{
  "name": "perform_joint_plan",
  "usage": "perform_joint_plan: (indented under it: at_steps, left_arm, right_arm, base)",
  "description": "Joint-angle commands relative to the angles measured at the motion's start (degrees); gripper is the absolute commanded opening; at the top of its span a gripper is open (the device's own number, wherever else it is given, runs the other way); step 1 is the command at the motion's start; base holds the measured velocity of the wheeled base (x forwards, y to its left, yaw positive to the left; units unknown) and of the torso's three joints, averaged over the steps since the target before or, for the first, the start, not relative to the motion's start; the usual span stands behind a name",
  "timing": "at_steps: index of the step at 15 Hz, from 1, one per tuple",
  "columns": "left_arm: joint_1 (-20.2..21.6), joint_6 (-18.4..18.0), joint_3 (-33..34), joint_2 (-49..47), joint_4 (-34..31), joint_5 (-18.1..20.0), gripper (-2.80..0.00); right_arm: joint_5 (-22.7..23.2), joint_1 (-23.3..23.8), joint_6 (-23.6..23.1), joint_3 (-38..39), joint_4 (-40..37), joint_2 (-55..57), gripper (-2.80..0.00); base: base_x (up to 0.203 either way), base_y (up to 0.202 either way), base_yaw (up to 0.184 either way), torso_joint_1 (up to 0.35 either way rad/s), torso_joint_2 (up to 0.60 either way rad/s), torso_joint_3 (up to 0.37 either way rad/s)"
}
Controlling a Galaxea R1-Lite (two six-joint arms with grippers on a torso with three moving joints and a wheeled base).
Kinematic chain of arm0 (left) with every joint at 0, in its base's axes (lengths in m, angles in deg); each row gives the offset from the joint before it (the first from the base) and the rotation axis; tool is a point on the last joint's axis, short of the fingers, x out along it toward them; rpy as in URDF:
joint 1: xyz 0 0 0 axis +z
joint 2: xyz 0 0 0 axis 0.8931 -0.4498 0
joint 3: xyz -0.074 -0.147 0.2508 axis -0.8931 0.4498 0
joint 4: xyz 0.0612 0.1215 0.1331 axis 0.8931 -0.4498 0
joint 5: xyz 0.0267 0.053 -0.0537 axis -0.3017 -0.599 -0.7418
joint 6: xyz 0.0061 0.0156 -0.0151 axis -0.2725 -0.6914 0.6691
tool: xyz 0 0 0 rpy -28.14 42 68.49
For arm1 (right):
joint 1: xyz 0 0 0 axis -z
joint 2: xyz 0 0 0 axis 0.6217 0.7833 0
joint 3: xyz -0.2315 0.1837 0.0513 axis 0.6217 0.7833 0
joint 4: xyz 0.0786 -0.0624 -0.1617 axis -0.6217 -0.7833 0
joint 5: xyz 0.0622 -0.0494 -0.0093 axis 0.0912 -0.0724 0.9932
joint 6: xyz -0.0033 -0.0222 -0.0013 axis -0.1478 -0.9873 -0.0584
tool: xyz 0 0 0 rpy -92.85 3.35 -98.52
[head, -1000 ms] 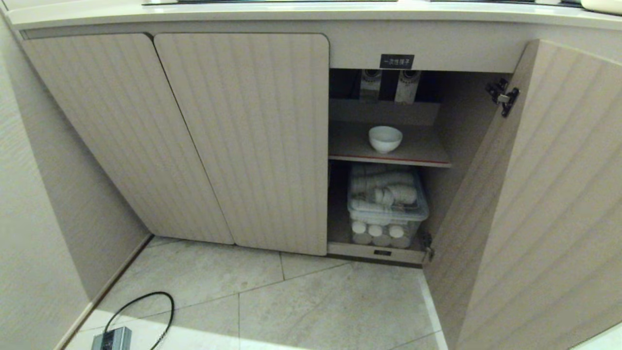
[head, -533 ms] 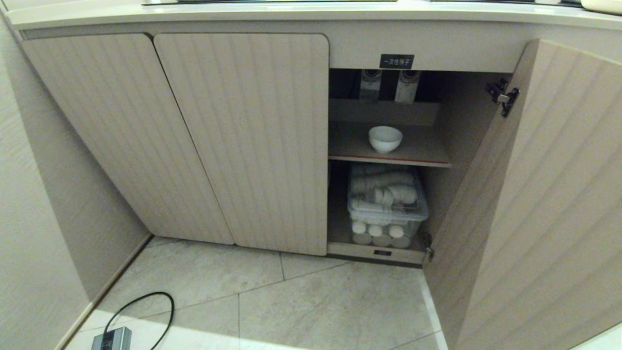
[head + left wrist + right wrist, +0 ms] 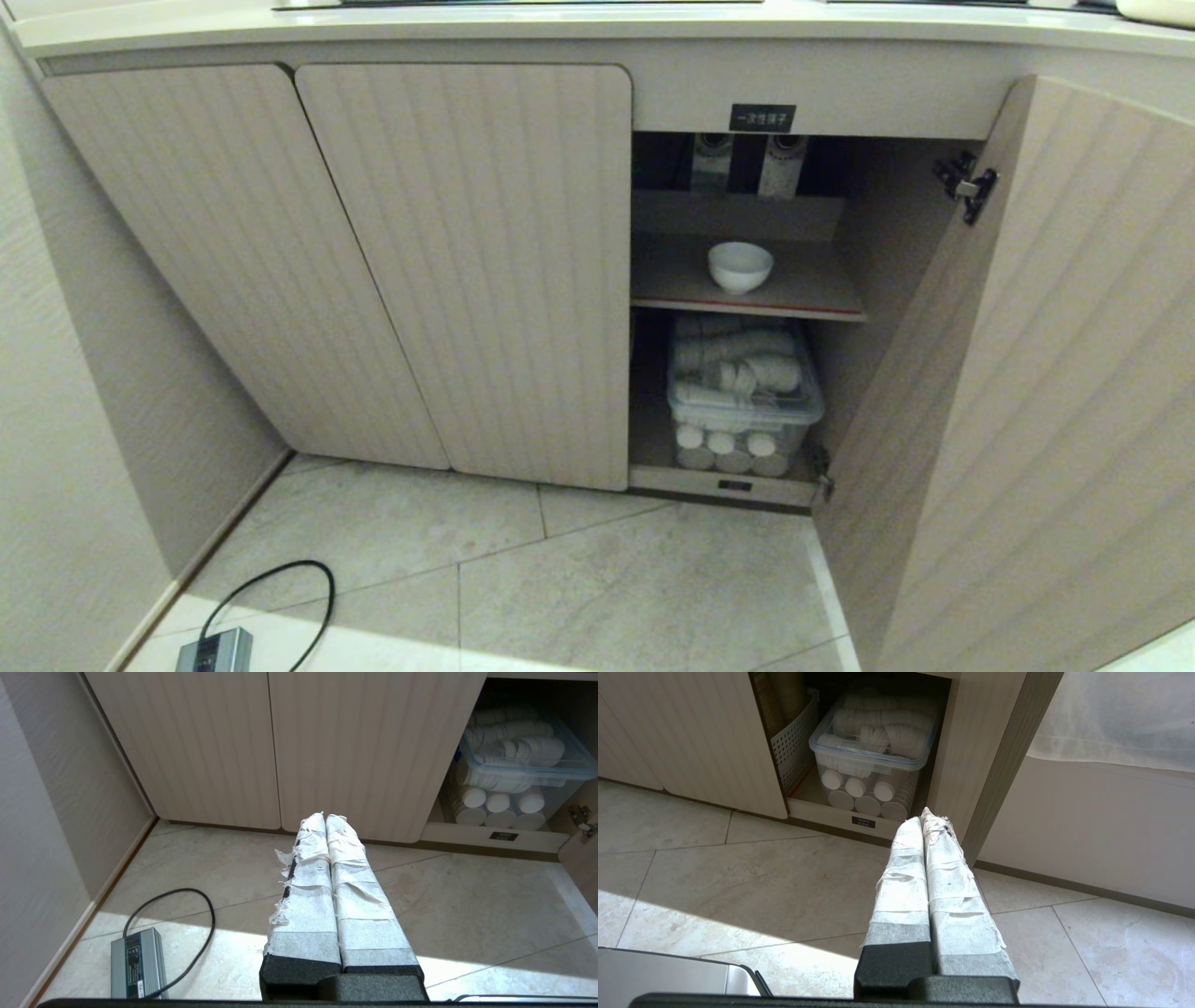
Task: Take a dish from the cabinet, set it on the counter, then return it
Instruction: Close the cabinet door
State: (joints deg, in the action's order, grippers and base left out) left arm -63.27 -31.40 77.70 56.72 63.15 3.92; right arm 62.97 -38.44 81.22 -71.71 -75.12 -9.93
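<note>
One dish (image 3: pixel 739 266) is counted on the shelf (image 3: pixel 812 289), one clear bin (image 3: pixel 744 401) below, three cabinet doors (image 3: pixel 485 271), and two pincers, left pincer (image 3: pixel 325 817) and right pincer (image 3: pixel 925 815).

Your left tool (image 3: pixel 326 817): two long fingers (image 3: pixel 306 891), tapering toward tips, wrapped in white tape bands; tape frayed and torn along one outer edge, dark strip showing through gaps. Lower finger sections grey, bases matte black blocks. Black bar across view's near edge.

Your right tool (image 3: pixel 925 814): same build, white-taped fingers (image 3: pixel 952 891), wrap ragged at tips, small dark speck on one finger. Grey band above black base blocks. Pale grey panel with dark edge at near corner, part of your body.
</note>
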Motion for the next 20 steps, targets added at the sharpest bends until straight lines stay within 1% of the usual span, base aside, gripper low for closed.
perform_joint_plan:
  at_steps: [1, 2, 4, 7, 9, 13, 14, 15, 16, 18, 19, 20]
  left_arm:
    - [0.0, 0.0, 0.0, 0.0, 0.0, 0.0, -2.80]
    - [0.0, 0.0, 0.0, 0.0, 0.0, 0.0, -2.80]
    - [0.0, 0.0, 0.0, 0.0, 0.1, 0.0, -2.80]
    - [0.0, 0.0, 0.0, 0.0, 0.0, 0.0, -2.80]
    - [0.0, 0.0, 0.0, 0.0, 0.0, 0.0, -2.80]
    - [0.0, 0.0, 0.0, 0.0, 0.0, 0.0, -2.80]
    - [0.0, 0.0, 0.0, 0.0, 0.1, 0.0, -2.80]
    - [0.0, 0.0, 0.0, 0.0, 0.0, 0.0, -2.80]
    - [0.0, 0.0, 0.0, 0.0, 0.0, 0.0, -2.80]
    - [0.0, 0.0, 0.0, 0.0, 0.0, 0.0, -2.80]
    - [0.0, 0.0, 0.0, 0.0, 0.1, 0.0, -2.80]
    - [0.0, 0.0, 0.0, 0.0, 0.0, 0.0, -2.80]
  right_arm:
    - [0.0, 0.0, 0.0, 0.0, 0.0, 0.1, -2.80]
    - [0.1, 0.0, 0.0, 0.0, 0.0, 0.1, -2.80]
    - [-0.1, 0.0, 1.8, 0.0, 0.0, 0.1, -2.80]
    - [-1.1, 0.0, 2.4, 0.0, 0.0, 0.1, -2.80]
    - [-3.3, 0.0, 2.8, -0.1, 0.1, 0.1, -2.80]
    - [-4.3, 0.0, 2.3, -0.1, 4.7, 0.1, -2.80]
    - [-5.5, 0.0, 1.4, -0.2, 7.5, 0.1, -2.80]
    - [-7.7, 0.0, 0.1, -0.5, 9.3, 0.3, -2.80]
    - [-10.0, 0.0, -0.6, -0.6, 9.8, 0.9, -2.80]
    - [-16.6, 0.1, -0.9, -0.7, 9.7, 1.8, -2.80]
    - [-18.8, 0.1, -0.9, -0.8, 9.5, 2.8, -2.80]
    - [-19.3, 0.1, -0.9, -0.9, 9.3, 3.0, -2.80]
  base:
    - [0.000, 0.000, 0.000, 0.000, 0.00, 0.000]
    - [0.000, 0.000, 0.000, 0.000, 0.00, 0.000]
    - [0.000, 0.000, 0.000, 0.000, 0.00, 0.000]
    - [0.000, 0.000, 0.000, 0.000, 0.00, 0.000]
    - [0.000, 0.000, 0.000, 0.000, 0.00, 0.000]
    - [0.000, 0.000, 0.000, 0.000, 0.00, 0.000]
    - [0.000, 0.000, 0.000, 0.000, 0.00, 0.000]
    - [0.000, 0.000, 0.000, 0.000, 0.00, 0.000]
    - [0.000, 0.000, 0.000, 0.000, 0.00, 0.000]
    - [0.000, 0.000, 0.000, 0.000, 0.00, 0.000]
    - [0.000, 0.000, 0.000, 0.000, 0.00, 0.000]
    - [0.000, 0.000, 0.000, 0.000, 0.00, 0.000]
